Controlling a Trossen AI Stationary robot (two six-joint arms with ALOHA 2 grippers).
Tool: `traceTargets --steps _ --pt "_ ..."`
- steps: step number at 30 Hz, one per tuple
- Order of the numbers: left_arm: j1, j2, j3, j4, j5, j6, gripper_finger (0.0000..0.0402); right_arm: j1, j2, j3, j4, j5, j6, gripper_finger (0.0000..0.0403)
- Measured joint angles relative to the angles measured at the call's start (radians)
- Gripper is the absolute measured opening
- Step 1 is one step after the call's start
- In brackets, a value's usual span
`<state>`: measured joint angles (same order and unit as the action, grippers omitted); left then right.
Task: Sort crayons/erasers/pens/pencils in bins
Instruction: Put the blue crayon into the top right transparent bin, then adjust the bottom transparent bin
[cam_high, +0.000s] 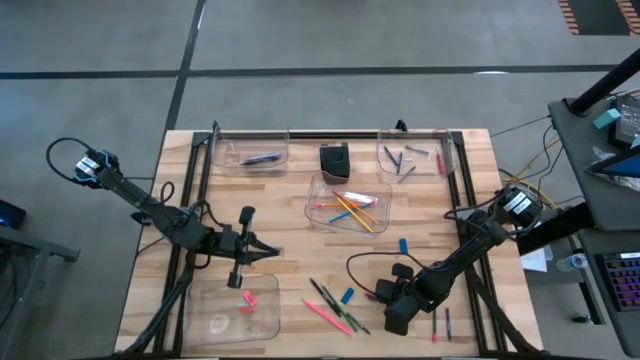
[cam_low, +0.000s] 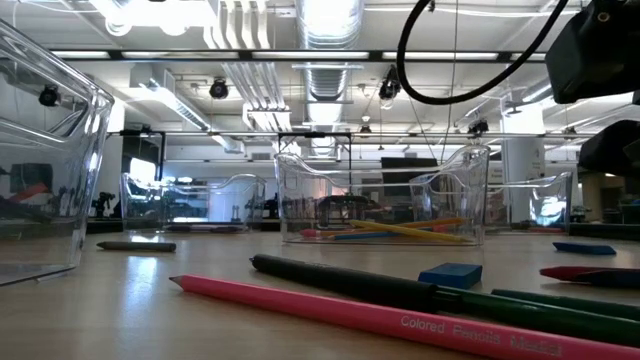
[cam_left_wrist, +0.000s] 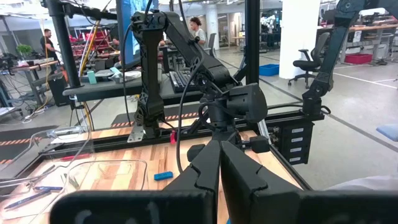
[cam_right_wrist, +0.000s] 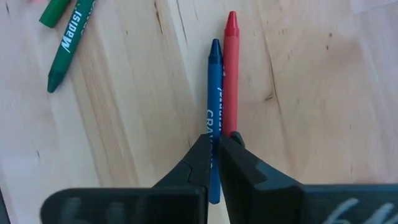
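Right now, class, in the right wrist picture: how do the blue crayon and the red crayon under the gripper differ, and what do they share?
The blue crayon is blue; the red crayon is red. The blue crayon runs between the shut fingertips of the right gripper, seemingly pinched, while the red crayon lies just beside them. The red crayon's tip reaches further from the gripper than the blue one's. Both lie flat on the wooden table, side by side, parallel and touching.

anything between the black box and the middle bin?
Nothing: the black box stands right against the middle bin, seen in the high view.
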<state>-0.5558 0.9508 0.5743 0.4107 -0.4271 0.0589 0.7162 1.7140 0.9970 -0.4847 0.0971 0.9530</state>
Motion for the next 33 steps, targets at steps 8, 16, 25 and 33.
traceTargets --steps 8,16,25,33 --pt "0.000 0.000 0.000 0.000 0.000 0.000 0.0000 0.000 -0.008 0.029 -0.018 -0.001 -0.036 0.0018" --pt "0.000 0.000 -0.003 0.000 0.000 0.000 0.0000 0.000 -0.005 0.070 -0.056 -0.003 -0.077 0.0018" --pt "0.000 0.000 -0.004 0.000 0.000 0.000 0.0000 -0.001 -0.015 0.076 -0.065 0.003 -0.143 0.0018" --pt "0.000 0.000 -0.004 0.000 0.000 -0.001 0.0000 -0.001 -0.066 0.077 -0.060 0.008 -0.143 0.0018"
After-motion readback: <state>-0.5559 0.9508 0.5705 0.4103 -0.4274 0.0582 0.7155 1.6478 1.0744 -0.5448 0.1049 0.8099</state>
